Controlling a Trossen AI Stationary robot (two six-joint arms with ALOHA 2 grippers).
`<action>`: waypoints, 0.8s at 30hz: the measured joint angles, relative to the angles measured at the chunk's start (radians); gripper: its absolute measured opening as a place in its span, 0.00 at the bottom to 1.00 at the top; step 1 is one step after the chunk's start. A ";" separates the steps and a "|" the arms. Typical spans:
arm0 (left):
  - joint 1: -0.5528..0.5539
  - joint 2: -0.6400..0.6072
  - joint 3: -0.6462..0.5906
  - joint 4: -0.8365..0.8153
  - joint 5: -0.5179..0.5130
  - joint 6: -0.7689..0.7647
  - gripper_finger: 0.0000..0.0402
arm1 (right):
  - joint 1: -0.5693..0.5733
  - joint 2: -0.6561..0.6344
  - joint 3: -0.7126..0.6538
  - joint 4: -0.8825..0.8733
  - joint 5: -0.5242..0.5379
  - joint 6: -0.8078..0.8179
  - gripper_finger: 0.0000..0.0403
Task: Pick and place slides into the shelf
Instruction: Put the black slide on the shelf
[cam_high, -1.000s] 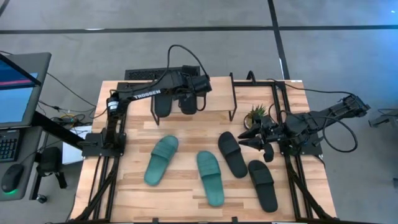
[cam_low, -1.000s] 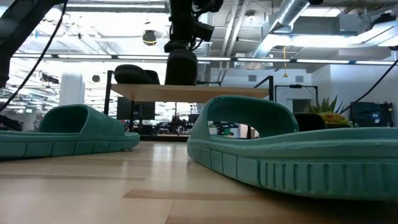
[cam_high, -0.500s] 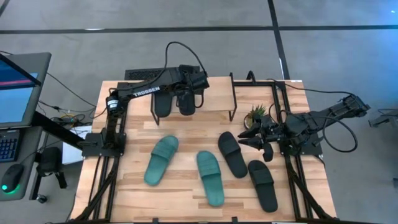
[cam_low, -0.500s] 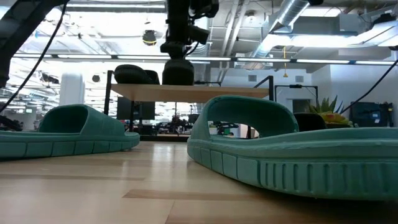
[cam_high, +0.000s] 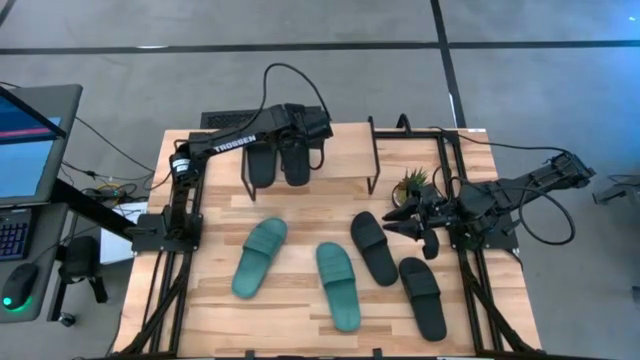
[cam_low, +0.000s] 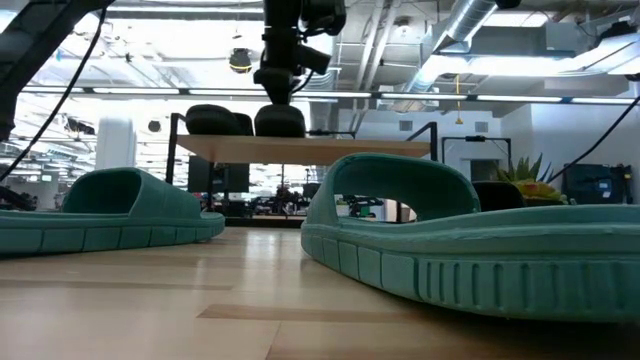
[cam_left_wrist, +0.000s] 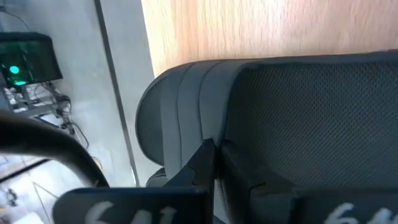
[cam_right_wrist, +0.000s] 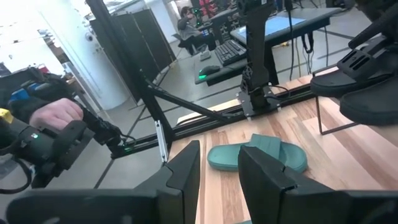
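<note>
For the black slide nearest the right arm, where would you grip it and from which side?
Grip the wide strap of the black slide, coming straight down from above. It lies flat, sole down, with the strap arching over the footbed, so fingers can close across it. The right tool waits nearby, empty.

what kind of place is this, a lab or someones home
Most likely a robotics lab or open workshop, not a home: exposed silver ceiling ducts run overhead, a desk with a computer keyboard stands beyond the table, and a black-framed monitor sits beside the light wooden tabletop.
</note>
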 joint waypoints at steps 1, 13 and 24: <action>0.001 0.000 0.000 -0.003 0.000 -0.002 0.00 | 0.000 0.000 0.000 0.000 0.007 0.000 0.24; -0.004 0.000 0.000 -0.016 -0.019 -0.012 0.02 | 0.000 0.000 0.000 0.000 0.013 -0.001 0.24; -0.011 0.000 -0.001 -0.024 -0.037 -0.001 0.17 | 0.000 0.000 0.000 -0.006 0.013 -0.003 0.24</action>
